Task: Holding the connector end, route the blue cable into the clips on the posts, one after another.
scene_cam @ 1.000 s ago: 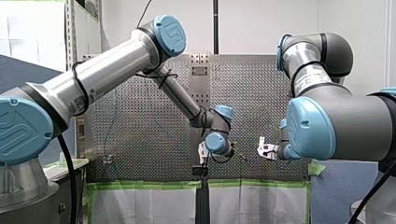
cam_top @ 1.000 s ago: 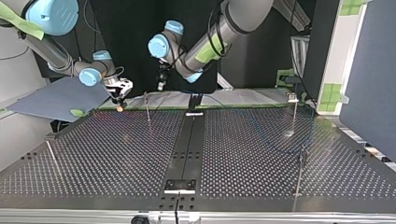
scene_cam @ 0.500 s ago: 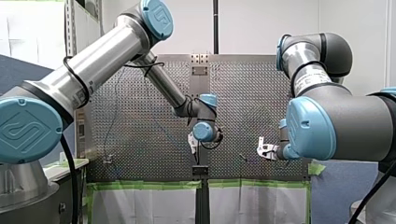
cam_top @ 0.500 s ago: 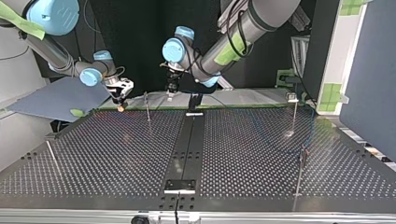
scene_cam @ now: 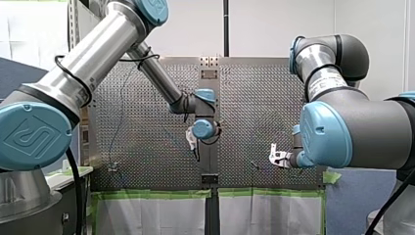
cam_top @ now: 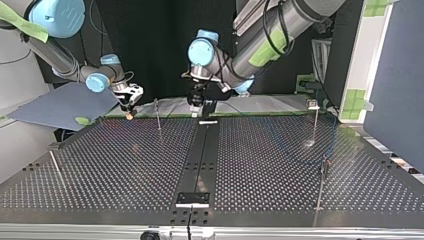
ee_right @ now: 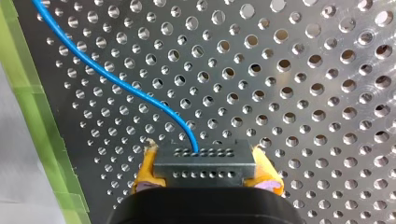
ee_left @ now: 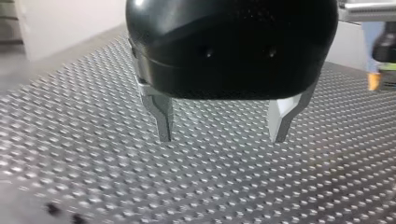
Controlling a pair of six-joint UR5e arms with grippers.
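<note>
Here, at the front view's left, my left arm point(scene_cam: 88, 63) reaches over the perforated table point(scene_cam: 147, 122) toward its middle. The left gripper point(ee_left: 222, 126) is black. Its two metal fingers point(ee_left: 161, 116) stand well apart with nothing between them, and only the table's dimpled surface shows beneath. In the top view this gripper hangs pointing down above the far end of the dark middle strip point(cam_top: 200, 150).

Further right in the front view is my right arm point(scene_cam: 352, 127). The right gripper point(ee_right: 205, 161) is clamped on the connector point(ee_right: 205, 170), a grey block with rows of small holes. Its yellow pads point(ee_right: 144, 170) press on the block's two ends. The blue cable point(ee_right: 116, 84) leaves the middle of the connector's front face. It curves away over the table toward the strip of green tape point(ee_right: 37, 107) along the edge. Beyond that I cannot trace it.

Thin posts point(cam_top: 157, 114) rise from the table. In the top view one stands near the left edge, one between the two grippers, and two toward the right side. Whether the cable sits in any clip cannot be told.
</note>
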